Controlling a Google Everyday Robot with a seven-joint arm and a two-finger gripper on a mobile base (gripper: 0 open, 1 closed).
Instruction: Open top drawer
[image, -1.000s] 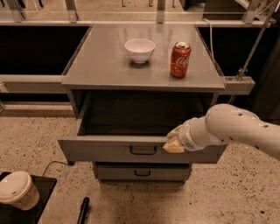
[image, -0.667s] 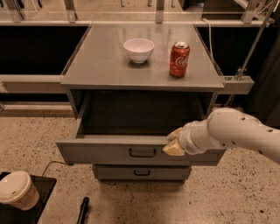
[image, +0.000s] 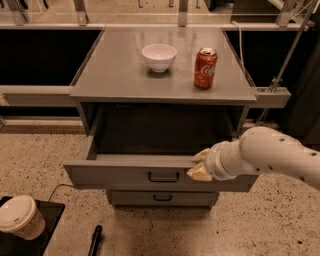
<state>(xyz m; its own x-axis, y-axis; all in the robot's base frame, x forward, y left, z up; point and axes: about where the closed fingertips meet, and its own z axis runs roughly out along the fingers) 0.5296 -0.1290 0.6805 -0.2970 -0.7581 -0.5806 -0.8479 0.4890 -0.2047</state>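
Top drawer (image: 125, 175) well out, pull nearly done; tool (image: 200, 167) on front rim right of handle (image: 163, 176), open or closed: cannot tell. Next: keep pulling.

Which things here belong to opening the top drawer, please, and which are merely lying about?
Belong to the job: top drawer, pulled out; its black handle; pincer at the drawer's front rim, right of the handle.
Lying about: white bowl and red can on the cabinet top; lower drawer; lidded cup; black stick.
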